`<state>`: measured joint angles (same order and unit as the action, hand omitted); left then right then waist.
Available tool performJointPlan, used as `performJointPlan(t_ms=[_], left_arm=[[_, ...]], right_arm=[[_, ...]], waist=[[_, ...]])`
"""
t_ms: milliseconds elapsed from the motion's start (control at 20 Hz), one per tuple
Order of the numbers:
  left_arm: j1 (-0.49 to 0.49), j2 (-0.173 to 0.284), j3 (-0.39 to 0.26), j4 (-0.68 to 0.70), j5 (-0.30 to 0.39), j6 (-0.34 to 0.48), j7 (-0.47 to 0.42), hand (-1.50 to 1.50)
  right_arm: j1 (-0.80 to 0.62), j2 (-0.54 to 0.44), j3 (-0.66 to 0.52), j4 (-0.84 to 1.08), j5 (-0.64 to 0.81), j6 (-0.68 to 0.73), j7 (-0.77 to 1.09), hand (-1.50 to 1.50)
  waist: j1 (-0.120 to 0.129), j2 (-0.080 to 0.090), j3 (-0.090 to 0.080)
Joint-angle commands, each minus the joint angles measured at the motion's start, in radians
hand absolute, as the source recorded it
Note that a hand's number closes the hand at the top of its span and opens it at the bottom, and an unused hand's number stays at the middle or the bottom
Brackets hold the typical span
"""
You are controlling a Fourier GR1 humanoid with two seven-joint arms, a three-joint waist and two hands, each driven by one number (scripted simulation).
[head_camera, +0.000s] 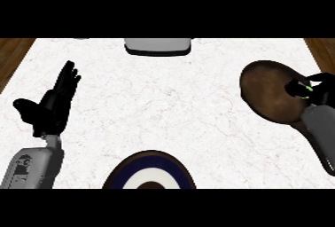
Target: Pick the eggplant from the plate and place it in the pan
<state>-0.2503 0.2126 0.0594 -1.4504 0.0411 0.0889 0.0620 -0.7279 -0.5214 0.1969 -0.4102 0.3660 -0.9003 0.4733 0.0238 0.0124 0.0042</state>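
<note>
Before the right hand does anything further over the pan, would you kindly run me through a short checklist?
1. Right hand over the round brown pan: ok.
2. Dark eggplant with green stem held in curled fingers: ok.
3. Eggplant resting on the pan floor: cannot tell.
4. Round plate with dark blue ring no longer holds the eggplant: ok.
5. Left hand open, resting at the view's left, away from the pan: ok.

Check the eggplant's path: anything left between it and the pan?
Nothing visible. The right hand holds the eggplant directly over the pan, with no object between them. The plate sits apart at the near edge; the left hand rests open at the left.
</note>
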Motion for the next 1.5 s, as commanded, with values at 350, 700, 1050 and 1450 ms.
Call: performJointPlan(t_ms=[350, 700, 1050, 1450], left_arm=[[-0.02, 0.016, 0.017, 0.019, 0.012, -0.033, 0.004, 0.0], [-0.019, 0.0, 0.015, -0.006, -0.01, 0.012, 0.044, 0.0], [0.048, 0.015, 0.047, 0.016, -0.006, -0.003, -0.009, 0.0], [0.076, 0.049, 0.064, -0.051, 0.006, -0.026, 0.019, 0.0]], right_arm=[[0.041, 0.067, -0.264, 0.083, -0.244, 0.111, -0.47, -1.5], [0.165, 0.126, -0.432, -0.171, -0.406, 0.007, -0.743, -1.5], [0.427, 0.25, -0.359, -0.593, -0.475, 0.147, -0.755, -1.5], [0.885, 0.329, -0.171, -1.152, -0.404, 0.089, -0.683, -1.5]], waist=[[0.009, 0.002, 0.0], [-0.031, -0.013, -0.002], [-0.079, -0.03, -0.009], [-0.075, -0.029, -0.009]])
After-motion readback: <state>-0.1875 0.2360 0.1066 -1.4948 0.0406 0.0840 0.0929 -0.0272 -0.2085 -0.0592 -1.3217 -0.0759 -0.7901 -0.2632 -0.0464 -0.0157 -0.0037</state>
